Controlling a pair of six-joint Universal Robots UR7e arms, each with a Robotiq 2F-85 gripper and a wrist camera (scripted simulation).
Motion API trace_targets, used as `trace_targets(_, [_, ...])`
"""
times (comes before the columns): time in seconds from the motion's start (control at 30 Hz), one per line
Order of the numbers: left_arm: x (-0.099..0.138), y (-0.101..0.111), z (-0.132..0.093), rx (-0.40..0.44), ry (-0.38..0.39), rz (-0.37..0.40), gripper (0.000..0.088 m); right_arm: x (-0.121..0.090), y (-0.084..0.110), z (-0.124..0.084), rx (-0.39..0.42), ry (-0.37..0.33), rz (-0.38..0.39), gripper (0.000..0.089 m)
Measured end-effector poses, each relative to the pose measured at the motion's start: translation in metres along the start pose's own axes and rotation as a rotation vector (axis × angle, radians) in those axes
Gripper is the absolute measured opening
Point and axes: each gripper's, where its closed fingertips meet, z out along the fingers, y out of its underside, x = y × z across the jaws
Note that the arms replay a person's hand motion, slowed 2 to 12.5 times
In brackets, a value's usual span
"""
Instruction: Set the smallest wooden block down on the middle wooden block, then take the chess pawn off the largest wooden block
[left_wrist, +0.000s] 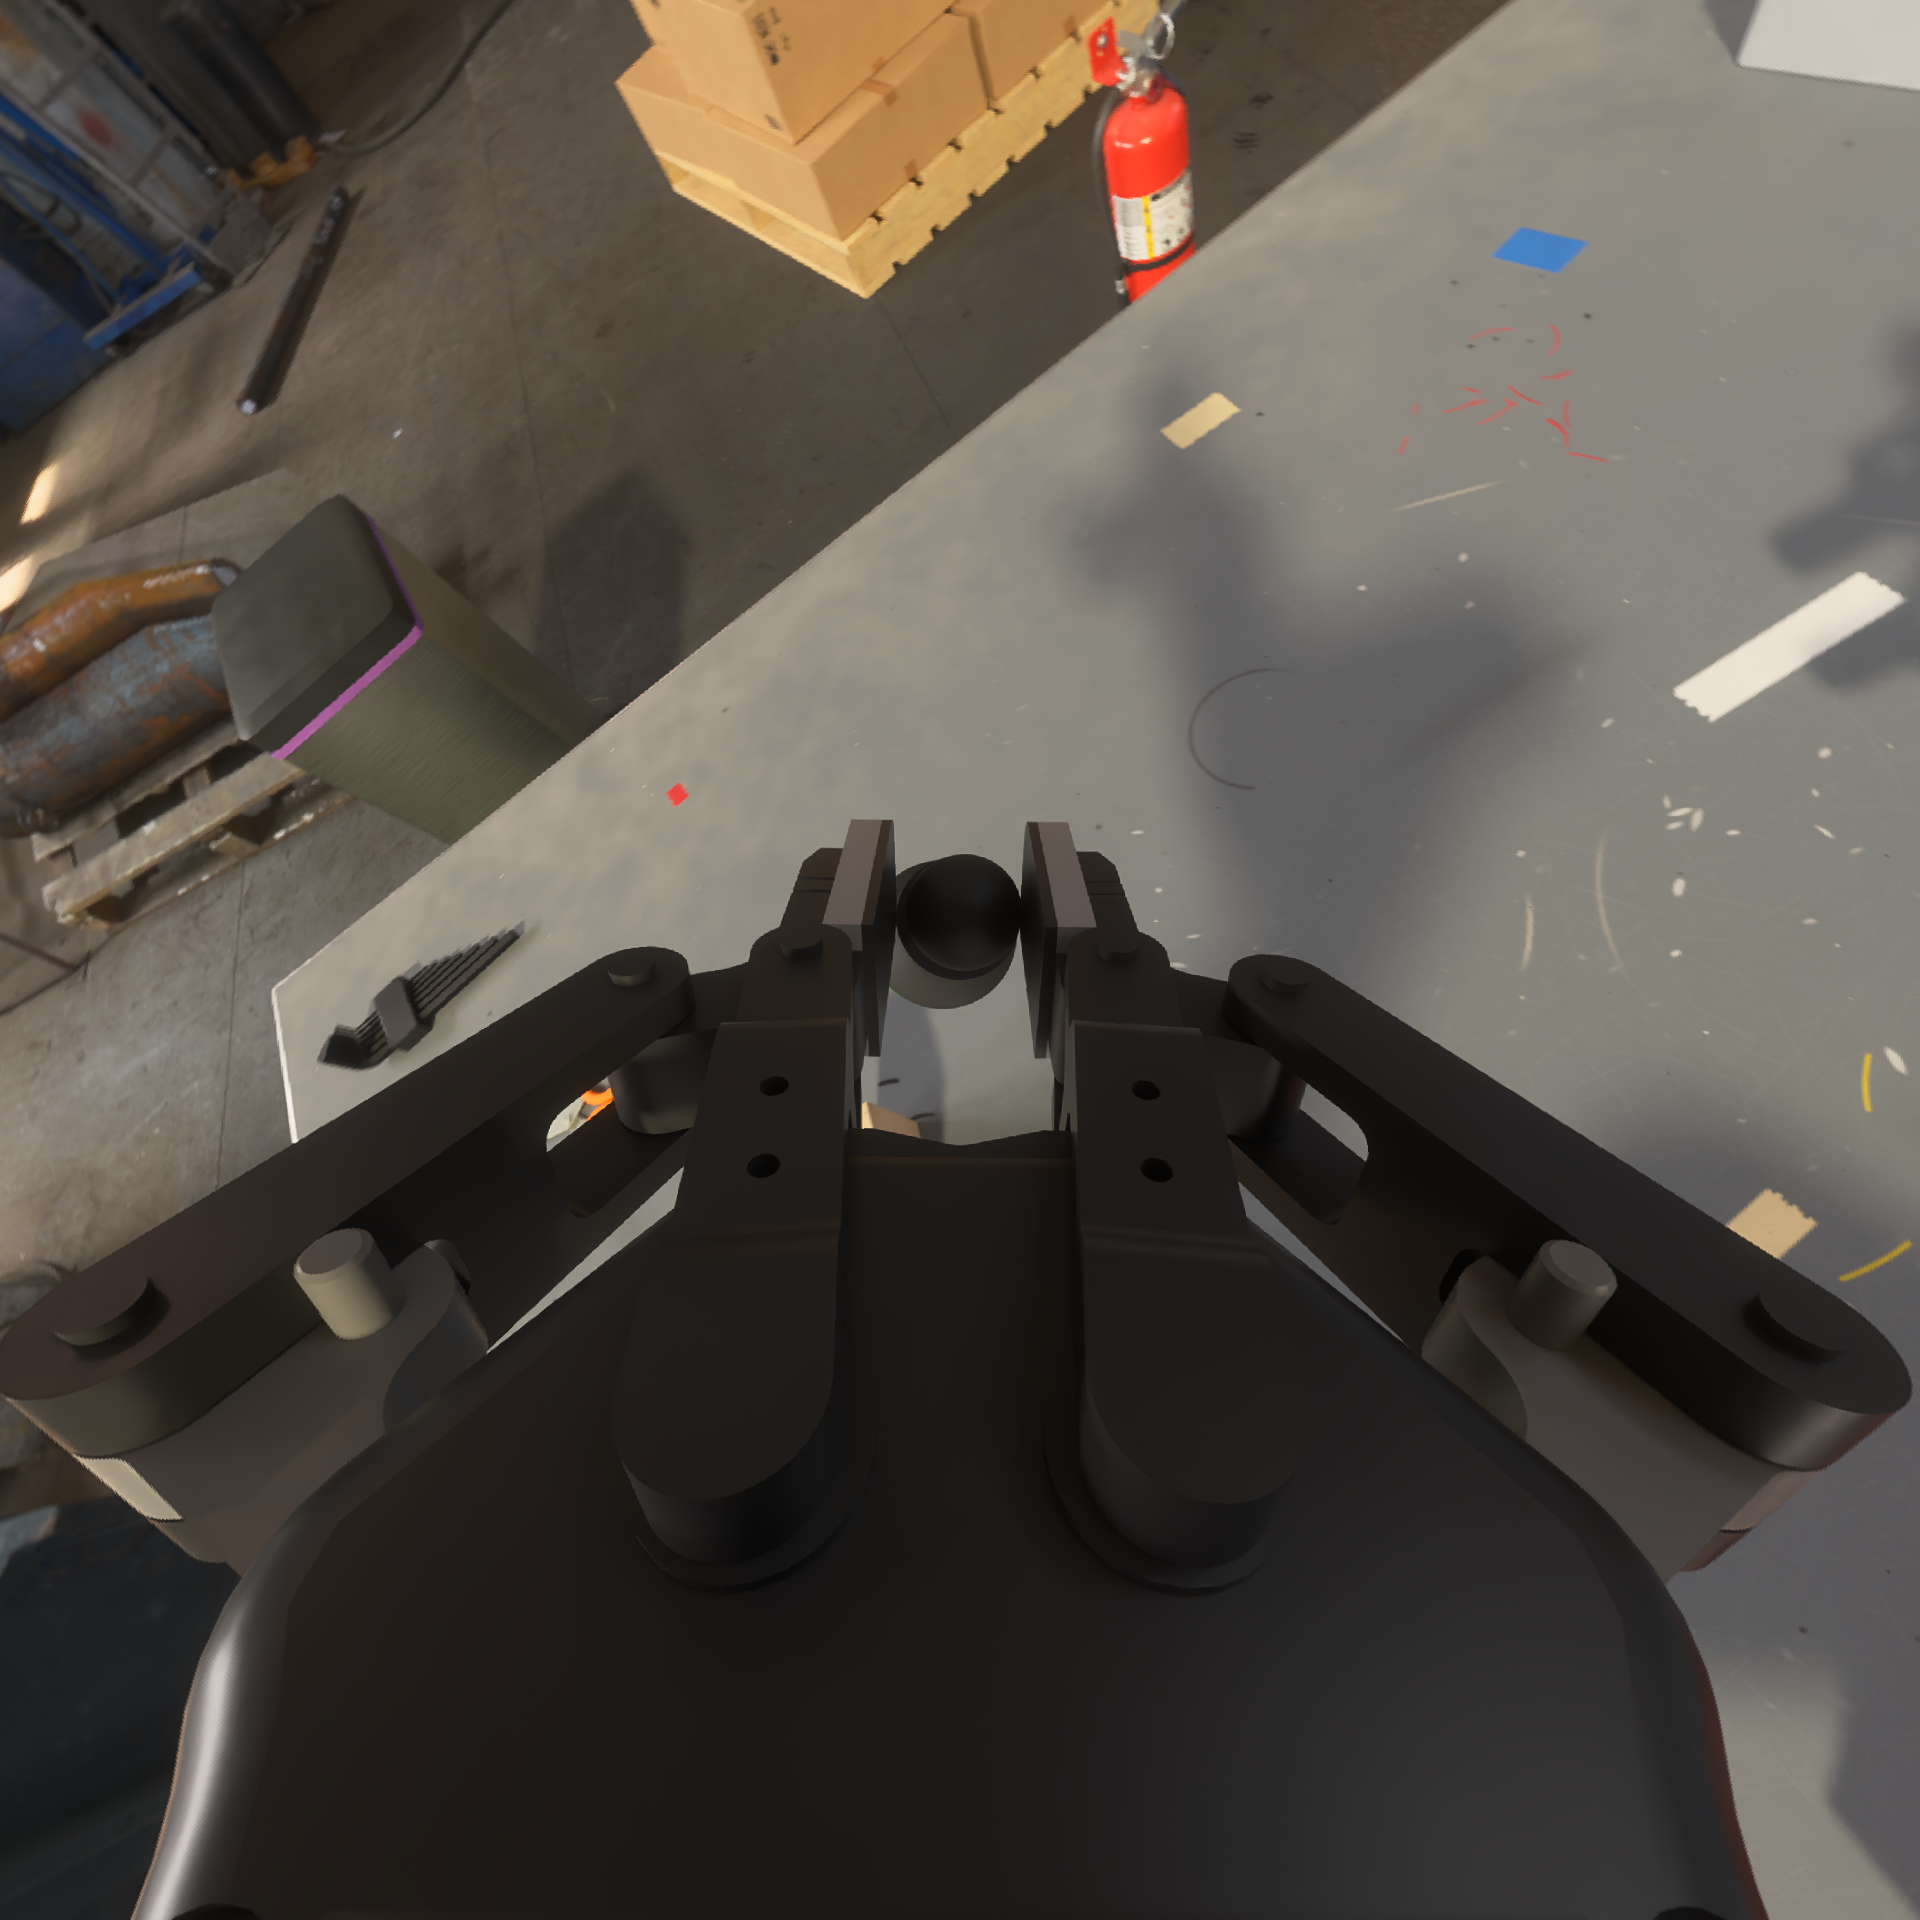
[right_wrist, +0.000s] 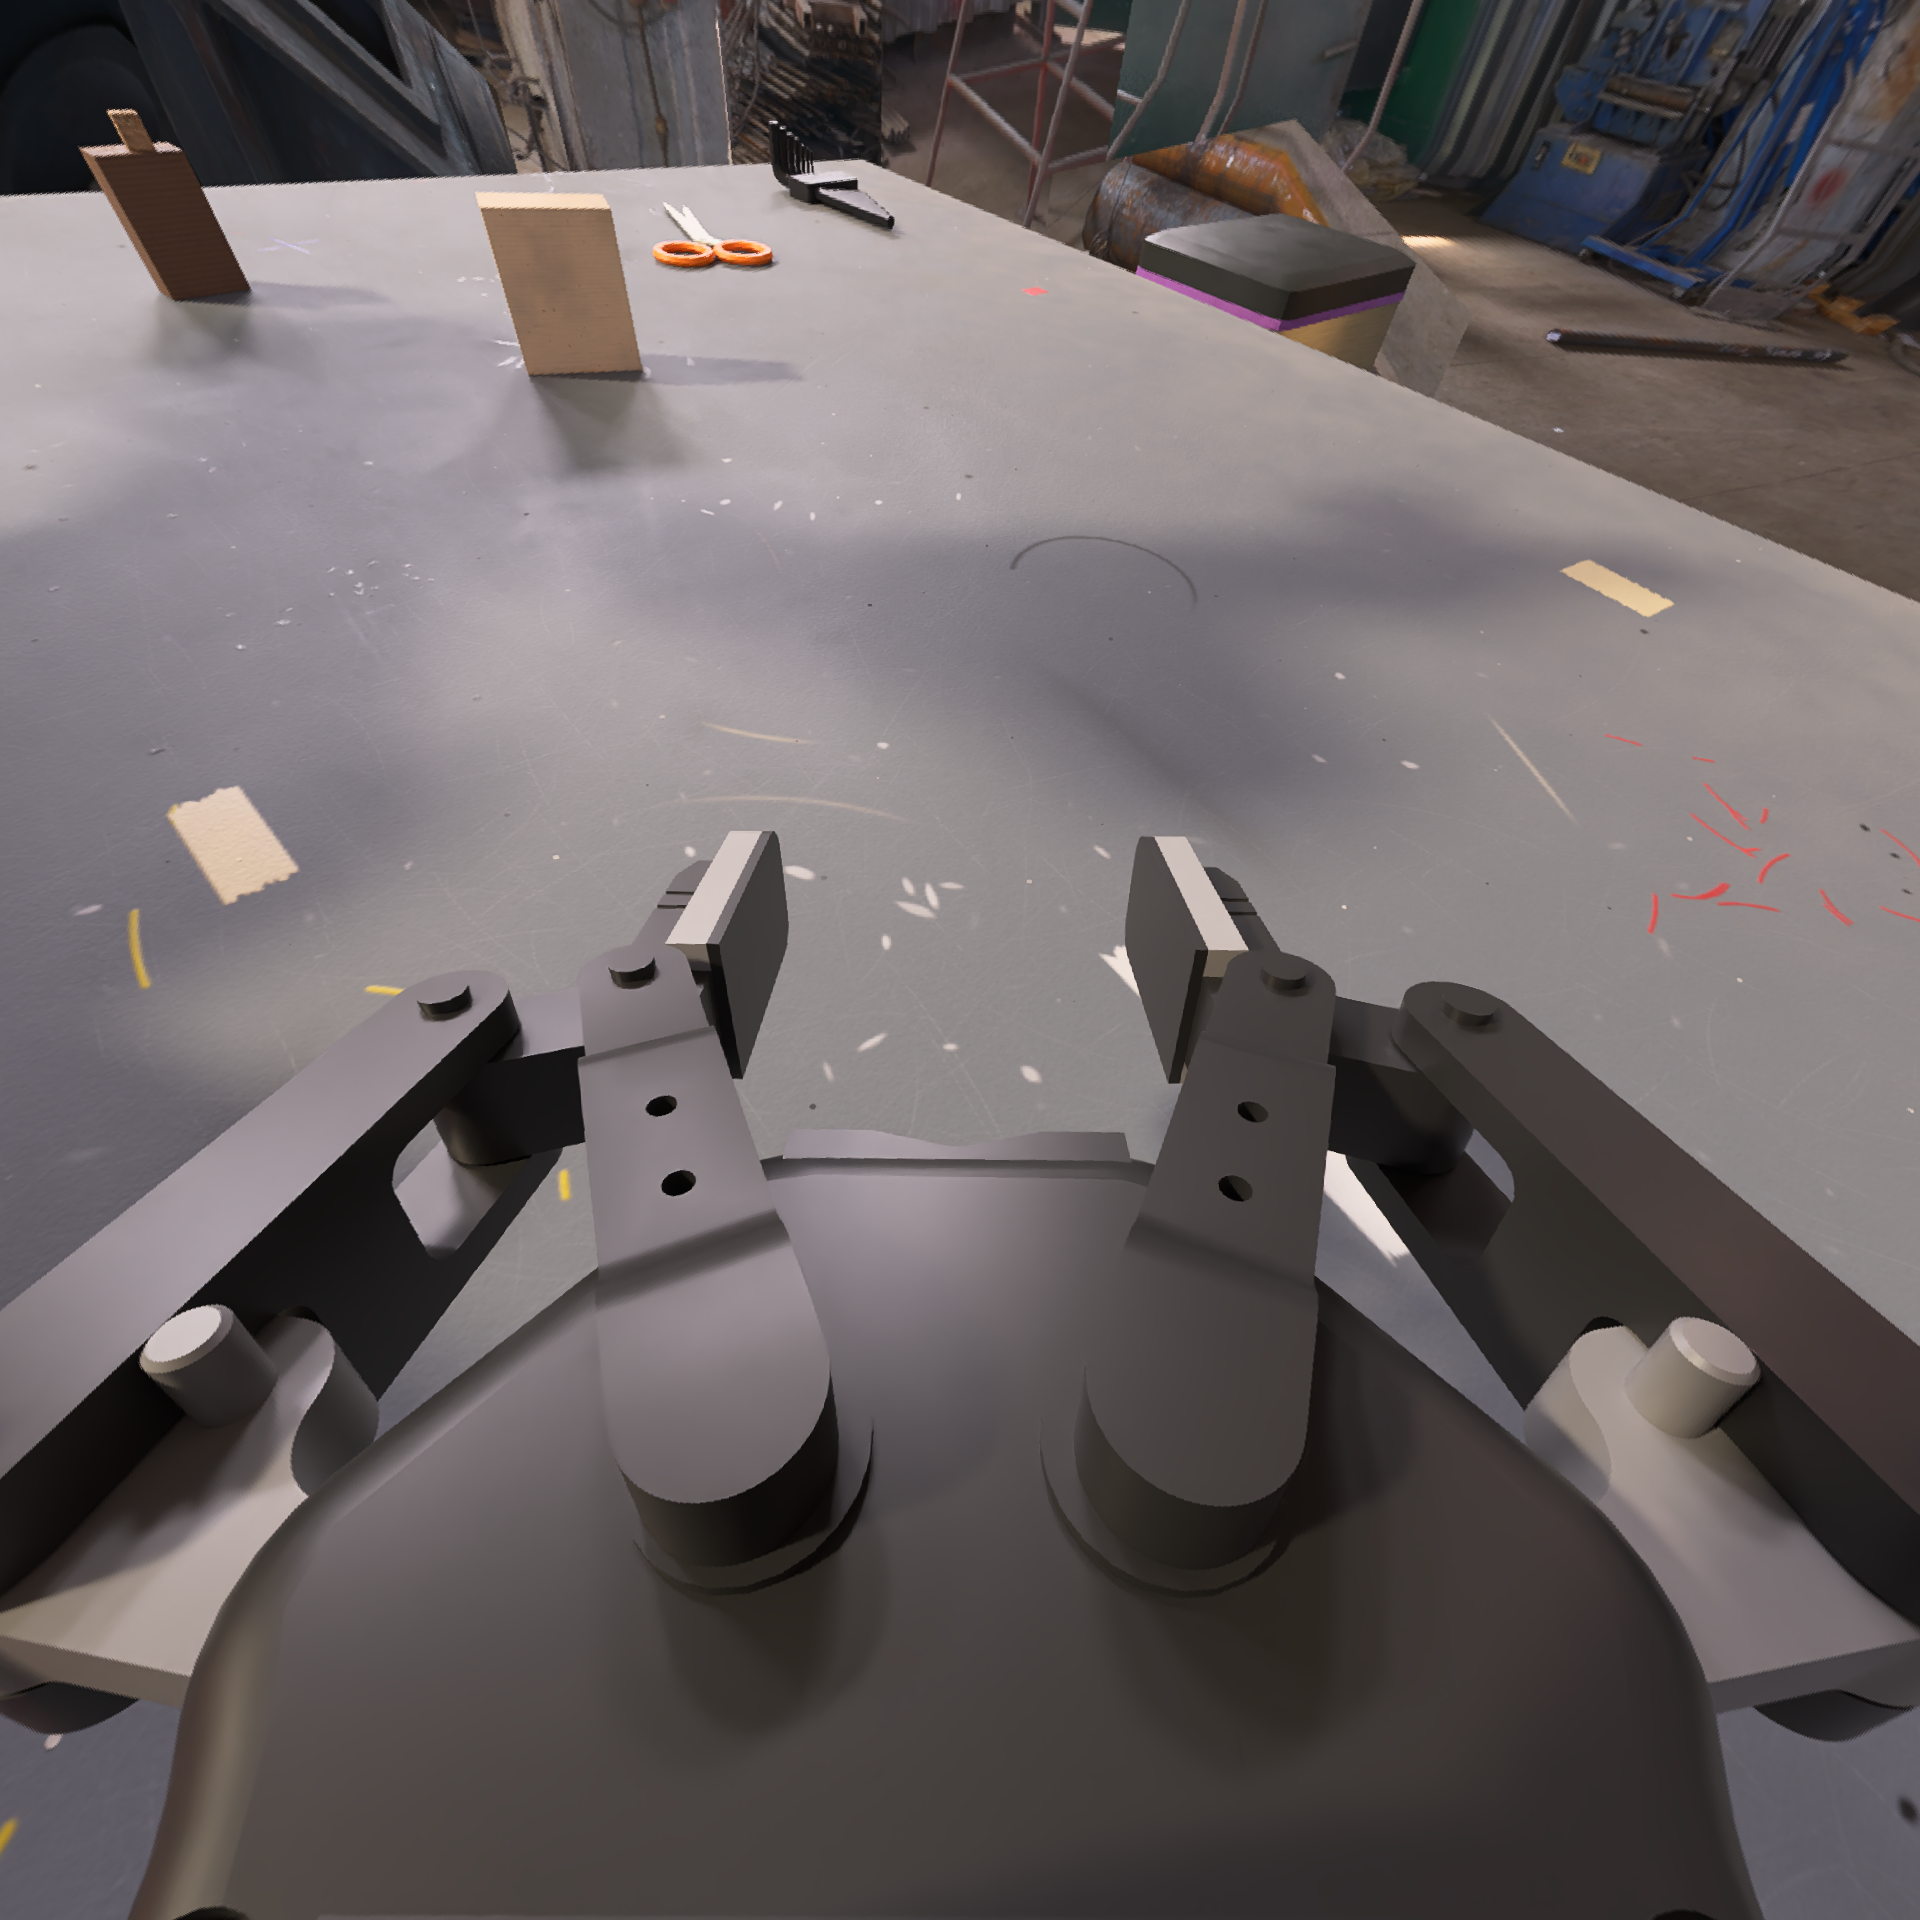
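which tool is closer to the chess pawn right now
Left. The left tool is shut on the dark chess pawn, a pad on each side of its round head. The right tool hangs open over bare table, with no pawn in its view.

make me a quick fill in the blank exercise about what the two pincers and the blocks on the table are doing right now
1. The left pincer is shut on a dark chess ____.
2. The right pincer is ____ and holds nothing.
3. The smallest wooden block rests on top of the ____ brown block.
4. The scissors beyond the pale wooden block have ____ handles.

Missing words: pawn; open; darker; orange
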Motion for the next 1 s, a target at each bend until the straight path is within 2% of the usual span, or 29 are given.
trace_targets(0.43, [0.092, -0.019, 0.051, -0.015, 0.089, 0.205, 0.0222, 0.005, 0.003, -0.001, -0.004, 0.009, 0.012, 0.0583])
trace_targets(0.8, [0.156, -0.021, 0.100, -0.019, 0.208, 0.232, 0.0222, 0.006, 0.002, -0.001, 0.002, 0.010, 0.020, 0.0581])
trace_targets(1.0, [0.179, -0.016, 0.129, -0.031, 0.214, 0.266, 0.0221, 0.006, 0.002, -0.001, 0.005, 0.008, 0.019, 0.0580])
